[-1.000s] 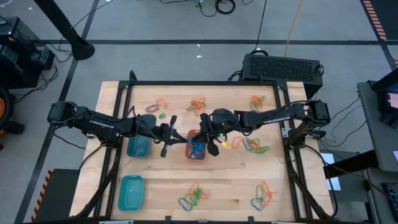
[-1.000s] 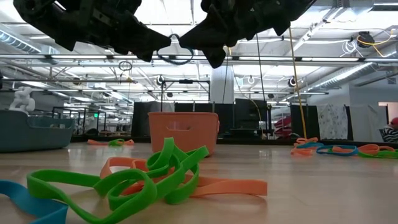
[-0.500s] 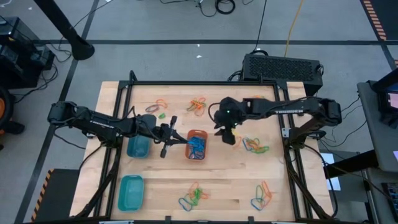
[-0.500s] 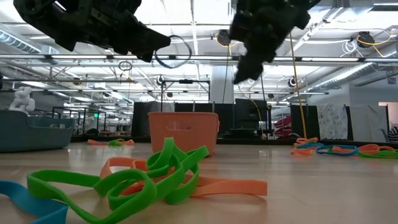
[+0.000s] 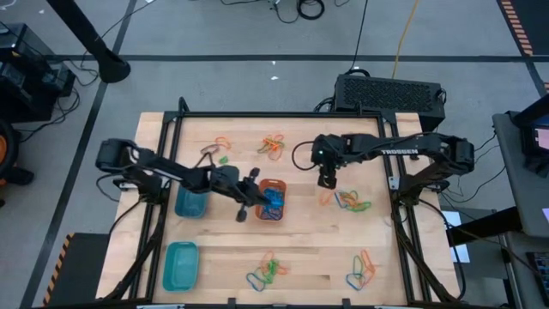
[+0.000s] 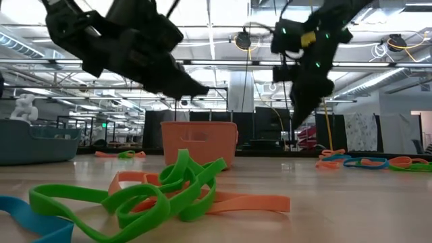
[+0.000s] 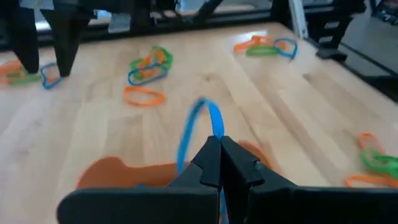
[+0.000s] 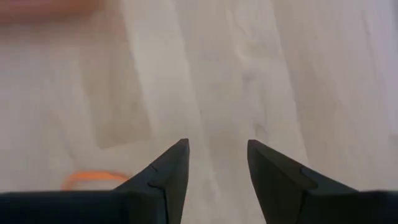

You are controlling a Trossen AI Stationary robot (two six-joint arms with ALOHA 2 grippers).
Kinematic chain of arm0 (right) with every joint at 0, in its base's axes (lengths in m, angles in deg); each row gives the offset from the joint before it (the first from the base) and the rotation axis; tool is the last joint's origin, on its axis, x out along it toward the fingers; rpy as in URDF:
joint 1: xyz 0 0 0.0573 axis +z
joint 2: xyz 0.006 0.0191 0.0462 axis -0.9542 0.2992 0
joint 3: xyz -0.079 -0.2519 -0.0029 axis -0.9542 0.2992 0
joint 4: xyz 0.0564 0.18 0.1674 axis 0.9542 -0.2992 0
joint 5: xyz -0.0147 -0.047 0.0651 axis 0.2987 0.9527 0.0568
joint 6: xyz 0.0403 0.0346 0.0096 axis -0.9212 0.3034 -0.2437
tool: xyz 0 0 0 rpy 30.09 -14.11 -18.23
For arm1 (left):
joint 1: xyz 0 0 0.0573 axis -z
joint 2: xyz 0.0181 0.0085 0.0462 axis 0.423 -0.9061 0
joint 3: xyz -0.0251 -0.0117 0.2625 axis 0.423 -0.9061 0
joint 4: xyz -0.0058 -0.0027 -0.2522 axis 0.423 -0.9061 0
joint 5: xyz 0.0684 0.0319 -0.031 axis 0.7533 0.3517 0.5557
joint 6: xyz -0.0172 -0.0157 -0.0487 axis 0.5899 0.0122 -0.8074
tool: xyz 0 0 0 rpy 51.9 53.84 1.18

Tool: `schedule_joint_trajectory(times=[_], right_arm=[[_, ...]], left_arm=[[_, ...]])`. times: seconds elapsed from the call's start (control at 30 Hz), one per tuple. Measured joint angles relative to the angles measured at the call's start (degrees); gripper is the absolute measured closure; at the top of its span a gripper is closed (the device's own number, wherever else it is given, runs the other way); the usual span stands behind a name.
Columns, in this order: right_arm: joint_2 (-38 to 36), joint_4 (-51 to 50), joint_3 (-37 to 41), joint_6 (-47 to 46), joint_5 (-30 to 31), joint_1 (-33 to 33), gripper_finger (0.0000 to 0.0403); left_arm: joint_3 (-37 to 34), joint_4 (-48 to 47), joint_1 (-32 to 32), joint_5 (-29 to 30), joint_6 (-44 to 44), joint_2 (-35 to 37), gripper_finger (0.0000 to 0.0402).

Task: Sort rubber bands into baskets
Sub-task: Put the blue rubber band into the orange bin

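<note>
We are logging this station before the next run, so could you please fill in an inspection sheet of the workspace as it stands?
Surface: wooden table, bare between piles.
Job's things: orange basket mid-table holding bands; two teal baskets at left; rubber bands in scattered piles.
Clutter: nothing seen.
Grippers: left tool shut on a blue band over the orange basket; right tool open above bare wood.
Cables: several on the floor behind.
Surroundings: black box at the back edge.

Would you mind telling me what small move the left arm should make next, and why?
Probably open the left tool to let go. It is pinched shut on a blue rubber band right over the orange basket, which already holds blue bands, so releasing should drop it in.
</note>
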Motion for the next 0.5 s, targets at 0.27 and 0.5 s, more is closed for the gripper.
schedule_joint_trajectory(times=[0.27,0.5], right_arm=[[-3.33,3.77,9.12,0.15,0.82,-6.46,0.0248],[-8.46,9.49,17.43,0.28,0.75,-11.97,0.0248]], left_arm=[[2.01,-0.20,-0.17,5.67,0.00,-6.67,0.0391],[2.11,0.13,-0.13,7.11,-0.02,-6.73,0.0341]])
